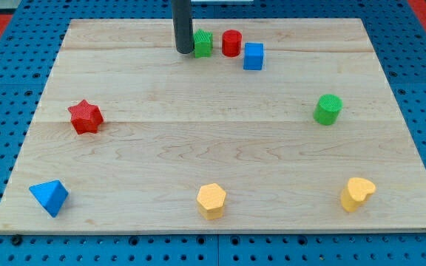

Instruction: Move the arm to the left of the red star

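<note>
My tip (184, 51) sits at the top centre of the frame, just left of the green block (203, 43), maybe touching it, with the red cylinder (231, 43) and blue cube (253, 56) further right. No claw on this rig, just a bare rod, holding nothing. The red star (86, 117) lies at the frame's left-middle on the counter (213, 148), well apart from the tip. Risks: a straight diagonal run ends on the star and shoves it toward the left edge; overshooting left leaves little board beside it. The blue pyramid (49, 196) at lower left looks out of the path.
</note>
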